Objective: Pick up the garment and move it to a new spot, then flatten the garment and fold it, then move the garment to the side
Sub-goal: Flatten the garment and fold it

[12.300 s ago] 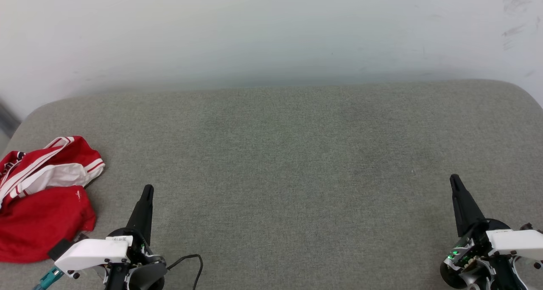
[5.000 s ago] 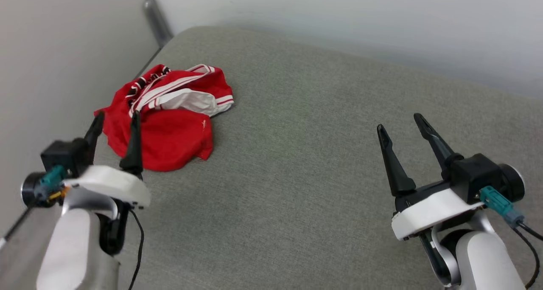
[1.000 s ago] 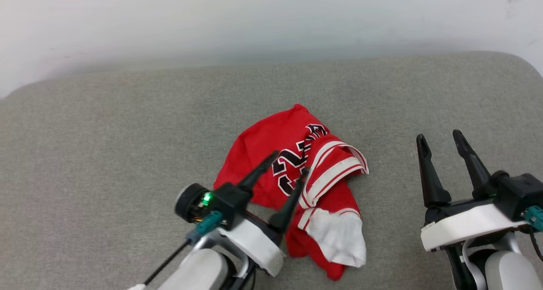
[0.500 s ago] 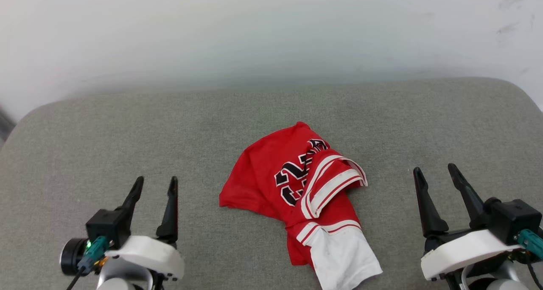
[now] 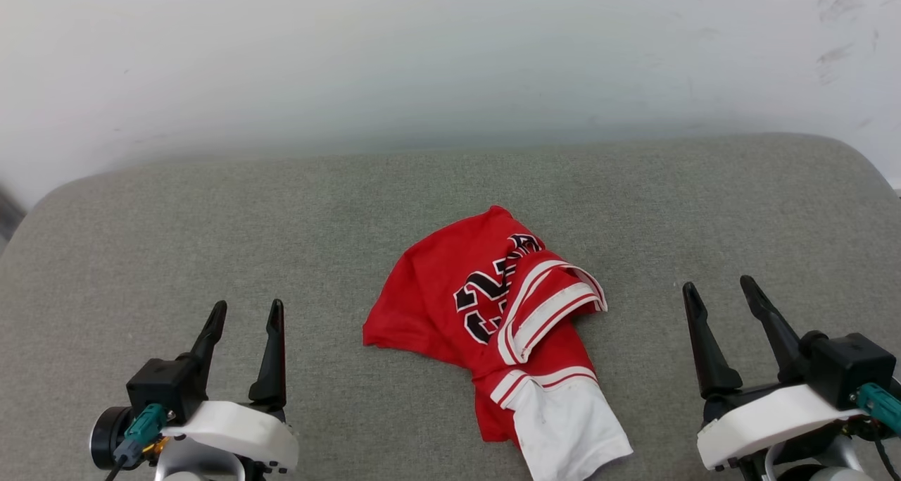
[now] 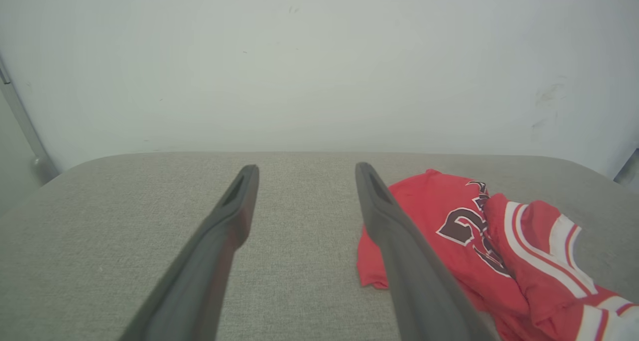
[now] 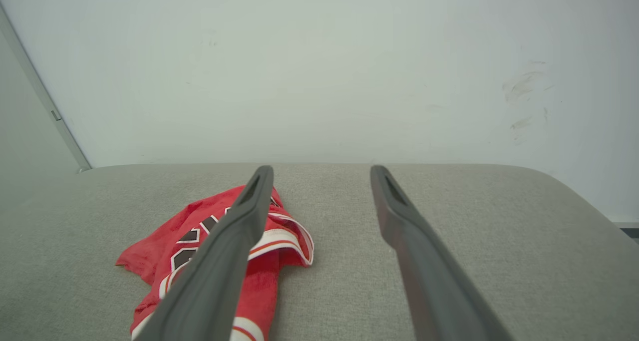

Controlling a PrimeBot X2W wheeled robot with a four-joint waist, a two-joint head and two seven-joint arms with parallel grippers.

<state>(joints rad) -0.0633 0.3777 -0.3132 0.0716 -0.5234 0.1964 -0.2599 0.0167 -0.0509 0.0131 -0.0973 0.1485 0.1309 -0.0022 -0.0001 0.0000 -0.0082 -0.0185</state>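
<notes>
Head view: left pincer and right pincer low, pointing forward, both spread wide, empty, flanking crumpled garment.

We look down from the head; our wrist cameras skim low toward the wall, sharing the garment.

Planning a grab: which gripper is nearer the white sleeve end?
Right. The right gripper is right of the white sleeve end; the left gripper is left, beyond the jersey.
</notes>
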